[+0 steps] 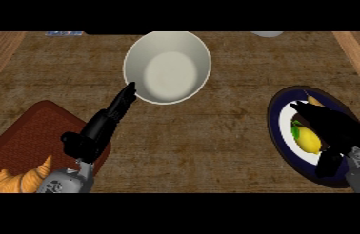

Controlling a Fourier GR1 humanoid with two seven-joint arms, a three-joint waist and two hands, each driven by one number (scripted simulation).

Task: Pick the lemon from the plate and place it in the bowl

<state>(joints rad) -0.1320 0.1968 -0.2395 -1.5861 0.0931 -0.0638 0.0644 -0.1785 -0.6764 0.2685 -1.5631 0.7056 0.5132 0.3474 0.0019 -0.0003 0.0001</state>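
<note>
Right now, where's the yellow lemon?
In the head view, the yellow lemon lies at right on the dark-blue-rimmed plate, under the black right hand, away from the white bowl.

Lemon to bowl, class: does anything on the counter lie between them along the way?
Nothing visible does. The lemon sits on the plate under the right hand; bare counter runs from there to the bowl. The left hand reaches the bowl's lower-left rim, off that path.

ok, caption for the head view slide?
Right hand over the lemon on the plate; left hand open, fingertips at the bowl rim.
</note>
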